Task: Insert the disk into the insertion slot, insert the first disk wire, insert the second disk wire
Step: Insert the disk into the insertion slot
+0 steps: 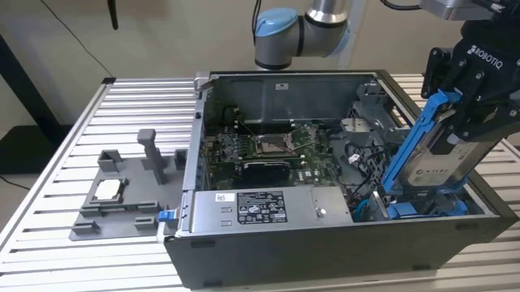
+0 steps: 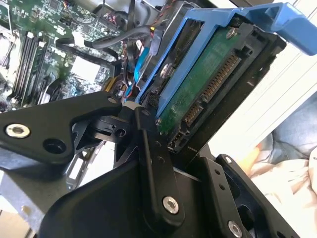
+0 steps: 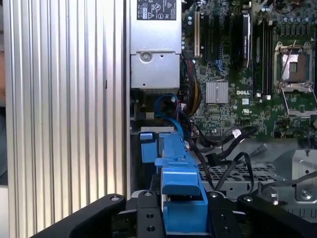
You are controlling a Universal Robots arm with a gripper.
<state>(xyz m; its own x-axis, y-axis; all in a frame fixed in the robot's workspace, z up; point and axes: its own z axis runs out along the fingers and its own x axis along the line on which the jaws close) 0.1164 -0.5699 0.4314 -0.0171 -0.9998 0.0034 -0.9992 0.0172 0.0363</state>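
Your gripper (image 1: 463, 128) is clamped on the disk (image 1: 429, 164), pinching it near its upper end, with the fingers (image 2: 151, 163) pressed in from either side. The disk hangs steeply tilted from that grip. Its lower end reaches down into the case (image 1: 325, 255), just above the slot (image 1: 430, 210), which lies below the fingertips; it is not yet seated. Loose black cables (image 1: 357, 159) lie just beside that lower end.

I judge the disk stiff, fairly heavy for its bulk and sensitive to knocks, while its blue carrier (image 2: 233, 17) is plastic and will likely flex a little. The bare circuit board (image 2: 198, 87) and connector (image 2: 218, 74) are exposed on one face, so you'd best hold it by the carrier rails and metal sides, clear of both
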